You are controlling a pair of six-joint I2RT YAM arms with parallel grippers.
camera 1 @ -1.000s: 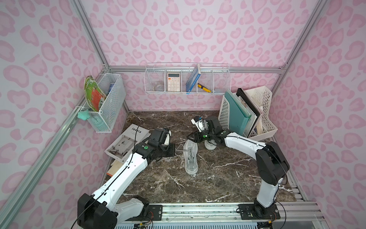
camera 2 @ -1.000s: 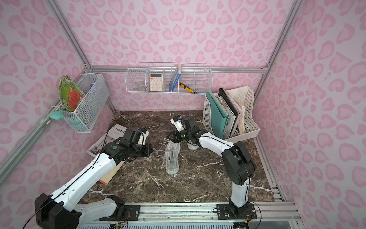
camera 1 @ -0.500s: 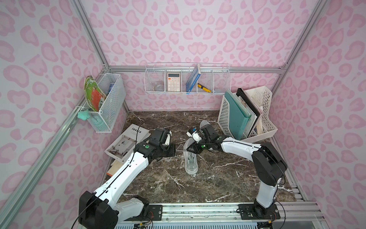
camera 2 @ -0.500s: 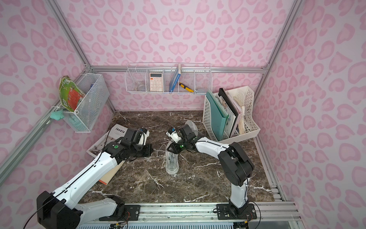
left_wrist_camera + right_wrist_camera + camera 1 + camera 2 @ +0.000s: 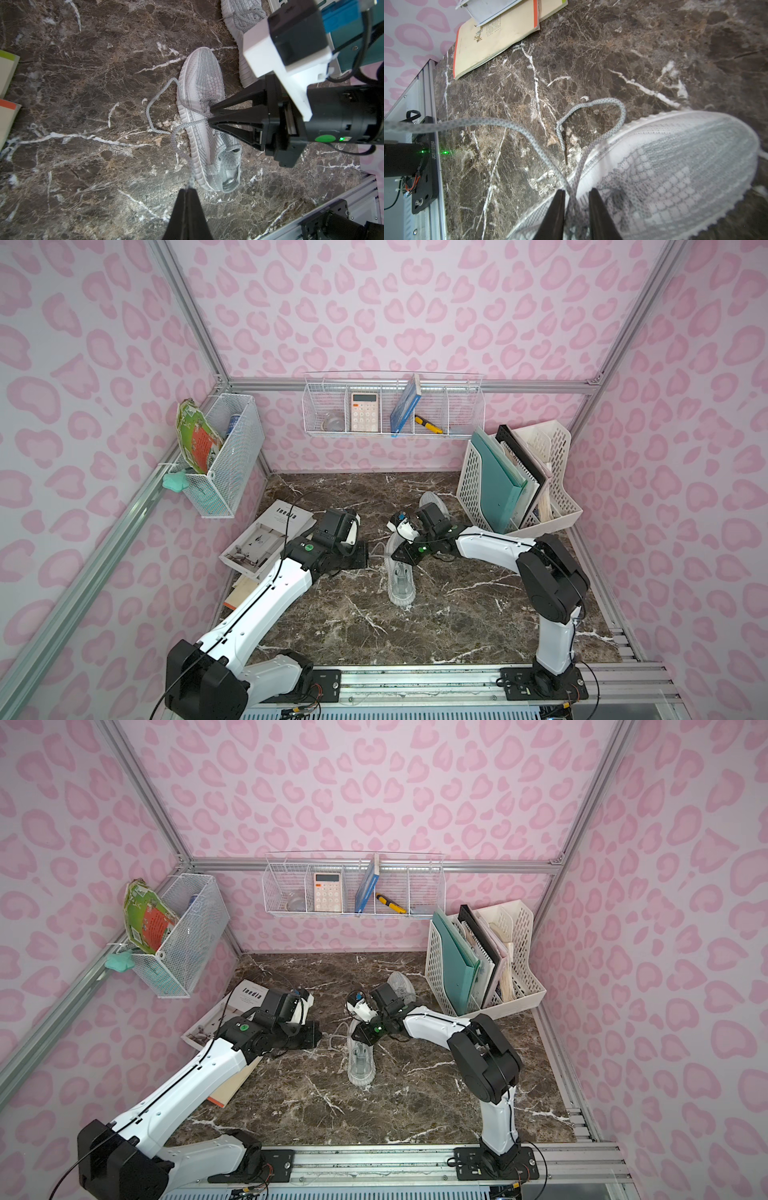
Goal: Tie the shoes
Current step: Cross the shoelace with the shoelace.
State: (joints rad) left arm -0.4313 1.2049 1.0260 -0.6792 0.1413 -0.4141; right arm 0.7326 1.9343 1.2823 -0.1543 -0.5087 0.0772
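**Top views.** The light grey knit sneaker with ribbed pale sole [image 5: 401, 578] [image 5: 360, 1063] lies flat on the dark brown marble bench [image 5: 457, 614], and its heel end points toward the arm bases. The left fingers [image 5: 359, 556] [image 5: 311, 1036] are raised well above the bench beside the sneaker, on its left. The right fingers [image 5: 405, 553] [image 5: 363, 1036] are over the sneaker's laced middle. A second grey knit sneaker [image 5: 432, 504] [image 5: 401, 986] lies just beyond the first sneaker's toe, partly hidden by the right arm.

**Left wrist view.** The left fingers [image 5: 182, 207] are pressed together on the end of a grey-white speckled lace [image 5: 191, 166]. This lace runs from the sneaker [image 5: 201, 79] to the pinch point. The right fingers [image 5: 216, 122] point at the lacing, and their tips are almost together. A loose loop of lace lies on the bench beside the sole. The second sneaker [image 5: 243, 18] lies near the toe.

**Right wrist view.** The right fingers [image 5: 559, 199] stand a narrow gap apart. Two crossing lace [image 5: 529, 133] strands pass between them at the sneaker's [image 5: 675, 166] edge. No firm clamp is visible. A cream booklet with an orange edge [image 5: 496, 37] lies well apart from the sneaker.
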